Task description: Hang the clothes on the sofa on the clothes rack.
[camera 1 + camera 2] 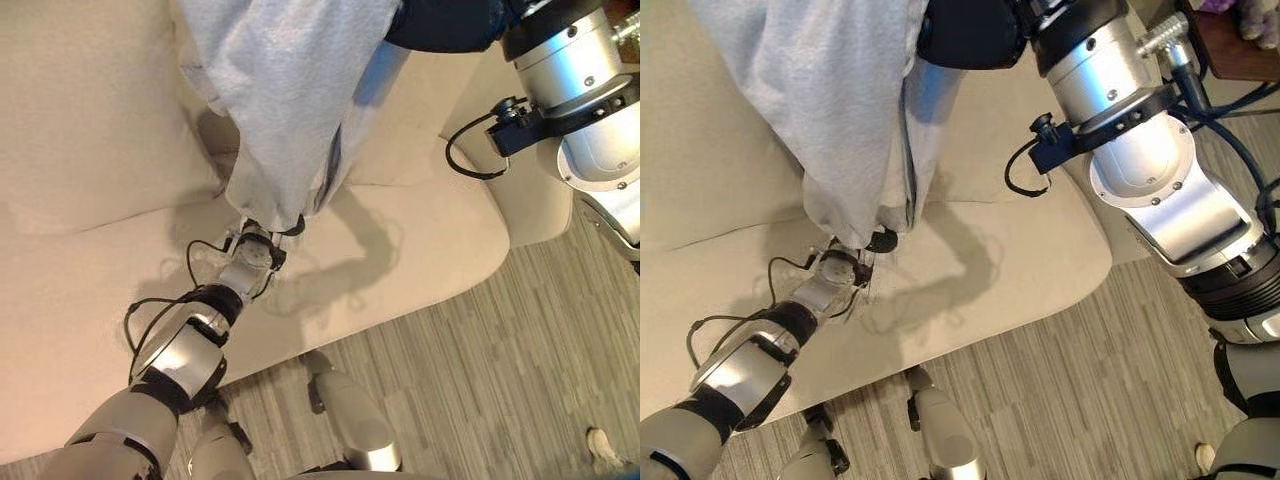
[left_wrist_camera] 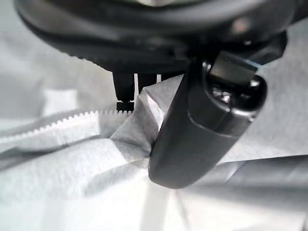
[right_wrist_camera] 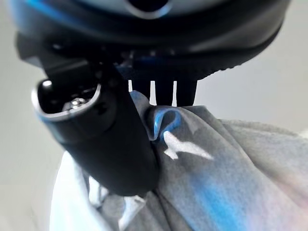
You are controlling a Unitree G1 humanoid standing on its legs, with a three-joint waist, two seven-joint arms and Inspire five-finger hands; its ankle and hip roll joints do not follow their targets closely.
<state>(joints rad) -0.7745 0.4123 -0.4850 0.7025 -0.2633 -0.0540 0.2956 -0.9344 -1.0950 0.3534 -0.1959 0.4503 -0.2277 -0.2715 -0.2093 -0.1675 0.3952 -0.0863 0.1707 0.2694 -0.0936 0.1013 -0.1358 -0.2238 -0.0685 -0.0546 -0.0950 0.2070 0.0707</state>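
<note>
Seen from above: pale grey garment (image 1: 285,95) lifted clear of a cream sofa (image 1: 90,250), hanging in the air over the seat cushion (image 1: 400,245), near where the seat meets the backrest. Held at two ends, probably to stretch the cloth out so it can be carried to a rack rather than dragged in a heap. Right robot hand (image 1: 970,35) up high, fingers and thumb pinched together on a bunched fold of the garment, as shown close up in its wrist view, right robot hand (image 3: 103,139) pressing thumb against cloth. Left robot hand (image 1: 255,250) low down, just above the seat, clamped on the bottom hem; in its wrist view, left robot hand (image 2: 202,130) nipping a fold beside a ribbed, toothed edge of fabric. Long axis of the garment running roughly upright, slanting from the raised right grip down to the lower left grip, hem end pointing toward the seat cushion. Grey wood-look floor (image 1: 500,380) beyond the sofa's front edge.
</note>
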